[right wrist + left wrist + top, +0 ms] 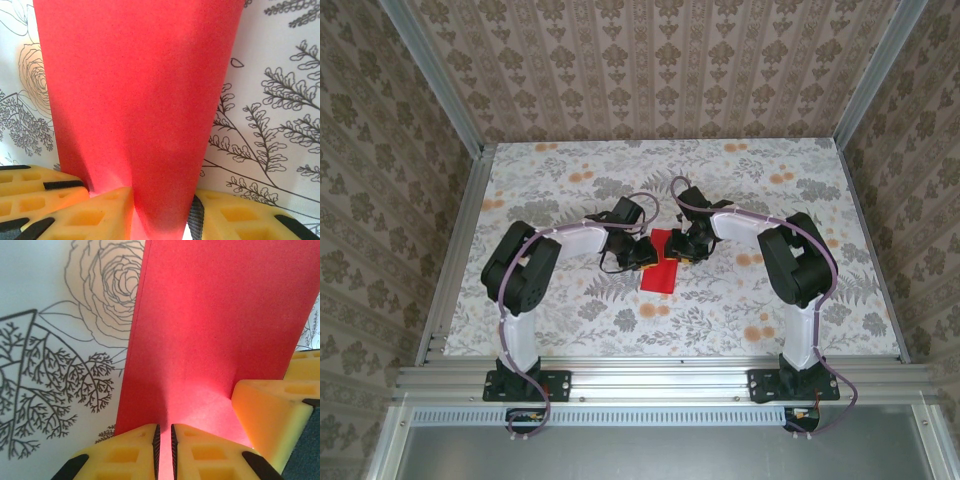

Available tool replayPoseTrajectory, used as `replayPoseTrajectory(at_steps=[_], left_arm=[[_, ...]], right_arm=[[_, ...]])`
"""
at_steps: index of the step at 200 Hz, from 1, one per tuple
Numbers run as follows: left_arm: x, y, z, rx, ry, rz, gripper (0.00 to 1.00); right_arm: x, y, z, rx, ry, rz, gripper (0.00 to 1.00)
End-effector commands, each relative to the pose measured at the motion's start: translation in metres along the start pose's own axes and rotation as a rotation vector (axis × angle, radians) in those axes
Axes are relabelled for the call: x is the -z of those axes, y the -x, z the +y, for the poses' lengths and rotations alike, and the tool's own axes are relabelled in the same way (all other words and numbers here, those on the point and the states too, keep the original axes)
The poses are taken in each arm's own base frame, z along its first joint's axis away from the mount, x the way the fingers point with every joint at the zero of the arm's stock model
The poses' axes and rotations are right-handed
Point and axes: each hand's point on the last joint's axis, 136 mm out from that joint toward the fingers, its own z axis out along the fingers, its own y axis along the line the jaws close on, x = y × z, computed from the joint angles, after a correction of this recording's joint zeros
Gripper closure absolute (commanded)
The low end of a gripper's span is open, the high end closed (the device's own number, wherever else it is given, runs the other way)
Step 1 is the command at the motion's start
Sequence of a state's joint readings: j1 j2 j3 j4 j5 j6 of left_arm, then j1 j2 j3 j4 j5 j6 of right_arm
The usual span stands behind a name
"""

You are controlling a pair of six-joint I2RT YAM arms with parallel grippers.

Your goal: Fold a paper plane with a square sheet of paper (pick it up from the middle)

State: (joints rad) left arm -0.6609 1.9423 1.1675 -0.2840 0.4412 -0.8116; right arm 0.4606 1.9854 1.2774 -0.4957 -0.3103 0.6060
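Where the two arms meet over the middle of the flower-patterned table (570,180), the red sheet of paper (660,275) lies between them as a narrow strip rather than a full square. Its near end rests on the table surface, pointing toward the arm bases.

Left gripper (163,450): the jaws are pressed almost together, with only a thin slit between the yellow fingers (130,455). Red paper shows in that slit, but this end effector is not yet pinching the sheet.

Right gripper (160,220): the jaws stand partly apart. The middle of the sheet runs down between them, bowed into a trough, and fills the gap from one pad to the other. This end effector does not hold the sheet yet either.

In the left wrist view, one finger of the right gripper sits on the paper just beside the left fingers. Both grippers are at the middle of the strip, close together.
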Motion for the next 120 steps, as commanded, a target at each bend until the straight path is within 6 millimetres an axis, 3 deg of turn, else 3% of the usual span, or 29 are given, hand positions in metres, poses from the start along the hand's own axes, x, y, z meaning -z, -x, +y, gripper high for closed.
replayPoseTrajectory(at_steps=[1,51,88,120], left_arm=[[-0.007,-0.006,0.012,0.000,0.057,0.026,0.83],[-0.011,-0.016,0.030,0.015,0.114,0.045,0.84],[-0.013,-0.020,0.039,0.020,0.145,0.060,0.85],[-0.015,-0.021,0.041,0.015,0.160,0.067,0.86]], right_arm=[[-0.034,-0.037,-0.064,-0.071,-0.217,0.125,0.62],[-0.020,-0.029,-0.046,-0.063,-0.161,0.095,0.59],[0.024,-0.007,-0.017,-0.048,-0.087,-0.003,0.49],[0.058,0.003,-0.008,-0.053,-0.053,-0.104,0.48]])
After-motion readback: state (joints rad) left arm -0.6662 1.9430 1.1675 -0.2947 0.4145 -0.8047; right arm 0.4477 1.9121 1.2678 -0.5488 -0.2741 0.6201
